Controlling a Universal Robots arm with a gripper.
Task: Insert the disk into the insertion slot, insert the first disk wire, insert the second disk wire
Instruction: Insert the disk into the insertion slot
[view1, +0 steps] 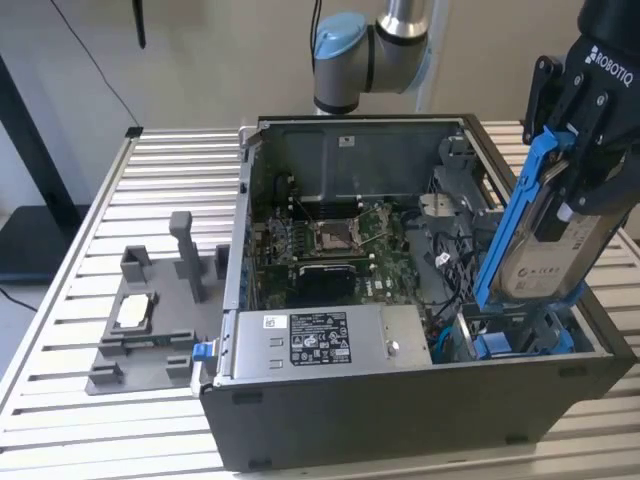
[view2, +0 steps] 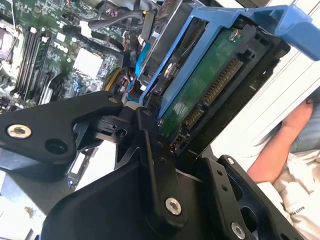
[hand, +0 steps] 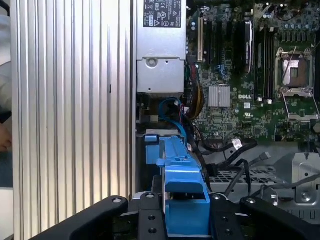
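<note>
The claw (view1: 572, 165) is shut tight on the disk (view1: 545, 250), with its fingers pressed to the drive's two flat faces near the upper end. The disk hangs from the claw at a steep tilt. Its blue frame (hand: 182, 192) is edge-on in the first wrist view, and its green board (view2: 207, 87) faces the second wrist view. Below the claw, the disk's lower end is just at the blue slot (view1: 500, 345) in the open case (view1: 400, 410); whether they touch I cannot tell. The power supply (view1: 320, 340) and motherboard (view1: 330, 235) lie beside the claw, toward the exterior view's left.
</note>
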